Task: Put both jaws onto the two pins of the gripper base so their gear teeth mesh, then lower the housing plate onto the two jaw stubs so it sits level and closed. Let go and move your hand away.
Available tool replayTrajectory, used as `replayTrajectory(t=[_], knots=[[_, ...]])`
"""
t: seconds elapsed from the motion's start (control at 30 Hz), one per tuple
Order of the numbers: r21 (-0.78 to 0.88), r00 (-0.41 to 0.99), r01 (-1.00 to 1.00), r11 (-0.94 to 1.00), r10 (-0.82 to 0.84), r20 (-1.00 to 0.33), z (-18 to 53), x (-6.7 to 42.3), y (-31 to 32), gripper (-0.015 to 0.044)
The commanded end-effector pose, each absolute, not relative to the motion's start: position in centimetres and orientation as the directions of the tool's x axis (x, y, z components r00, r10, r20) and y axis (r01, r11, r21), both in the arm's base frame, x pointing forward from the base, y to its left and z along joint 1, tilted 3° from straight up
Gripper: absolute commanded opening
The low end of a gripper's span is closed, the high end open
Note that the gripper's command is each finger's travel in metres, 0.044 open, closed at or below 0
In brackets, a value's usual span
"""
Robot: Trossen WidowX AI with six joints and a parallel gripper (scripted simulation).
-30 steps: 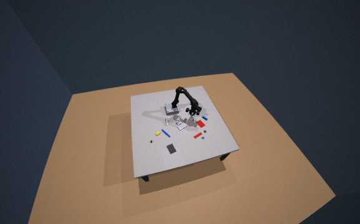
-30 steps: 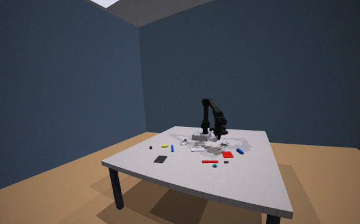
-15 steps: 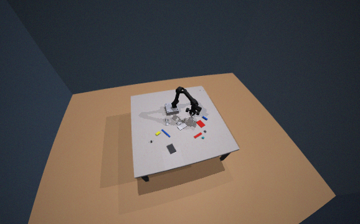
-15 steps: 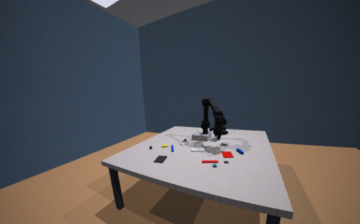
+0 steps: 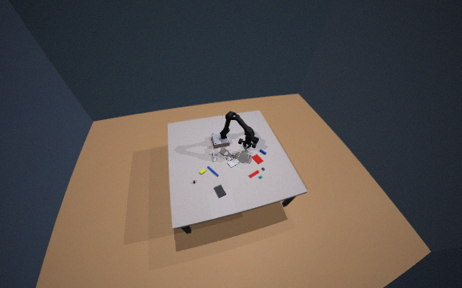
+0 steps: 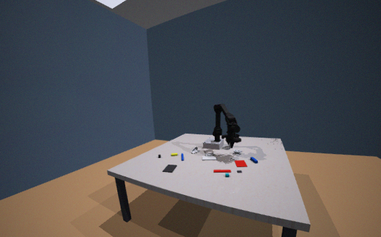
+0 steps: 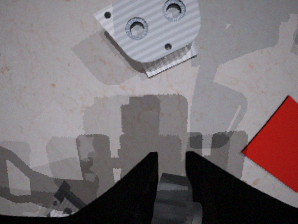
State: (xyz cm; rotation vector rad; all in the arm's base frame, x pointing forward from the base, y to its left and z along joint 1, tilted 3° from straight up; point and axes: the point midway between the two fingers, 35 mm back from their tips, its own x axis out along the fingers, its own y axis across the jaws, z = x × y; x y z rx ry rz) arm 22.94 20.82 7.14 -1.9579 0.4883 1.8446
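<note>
My gripper (image 7: 171, 159) (image 5: 247, 147) (image 6: 231, 147) points down above the table, shut on a grey part, apparently a jaw (image 7: 172, 195) (image 6: 226, 147). Its shape is partly hidden by the black fingers. A light grey ridged piece with two ringed round features, apparently the gripper base (image 7: 155, 37) (image 6: 237, 151), stands ahead of the fingertips, apart from them, at the top of the wrist view. Another pale part, perhaps the other jaw (image 5: 214, 156) (image 6: 194, 150), lies near the robot's base. A flat white plate (image 5: 233, 163) (image 6: 209, 158) lies nearby; whether it is the housing plate is unclear.
A red square (image 5: 257, 159) (image 6: 240, 163) (image 7: 277, 145) lies right of the fingers in the wrist view. Blue bars (image 5: 213, 171) (image 5: 263, 152), a red bar (image 5: 253, 174), a yellow block (image 5: 202, 171) and a dark plate (image 5: 220, 191) lie around. A shadowed pale part (image 6: 208, 152) is near the white plate.
</note>
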Motion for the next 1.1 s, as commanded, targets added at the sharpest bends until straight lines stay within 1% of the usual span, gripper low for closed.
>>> replayTrajectory(t=[0.0,1.07], knots=[[-0.056,0.070,-0.510,-0.859,0.023,-0.997,7.4,23.0,20.9,0.0037],[-0.055,0.070,-0.510,-0.859,0.023,-0.997,2.4,23.5,21.1,0.0037]])
